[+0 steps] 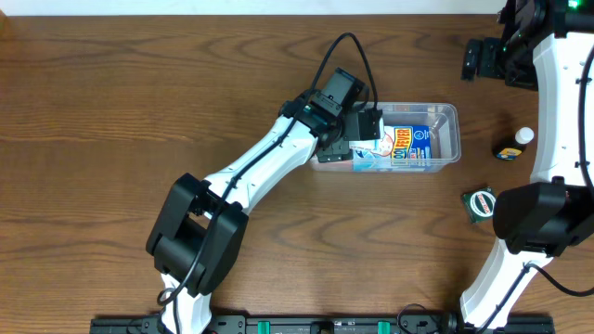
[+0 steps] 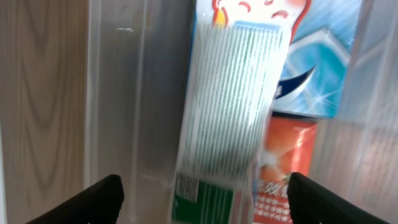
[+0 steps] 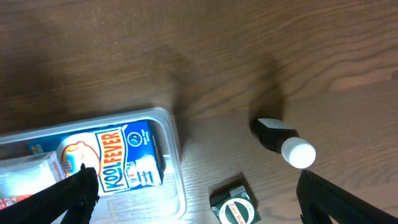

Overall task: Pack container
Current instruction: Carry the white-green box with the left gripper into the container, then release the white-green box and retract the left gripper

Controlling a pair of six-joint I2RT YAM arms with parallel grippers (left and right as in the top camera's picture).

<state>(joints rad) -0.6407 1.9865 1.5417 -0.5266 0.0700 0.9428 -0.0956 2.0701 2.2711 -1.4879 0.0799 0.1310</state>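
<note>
Left fingers (image 2: 102, 198) spread wide, gripping nothing, over left end of container (image 1: 453, 125). Container toward right edge of desk (image 1: 139, 93). Right fingers (image 3: 74, 193) wide, well apart from container, near far right corner.

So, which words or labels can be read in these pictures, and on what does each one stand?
"KOOL FEVER": on the blue carton lying in the container.
White lettering on the green tin: too small to read.
Print on the orange pack: too blurred to read.

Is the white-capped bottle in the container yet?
No, the white-capped bottle lies on the table, outside the container.
</note>
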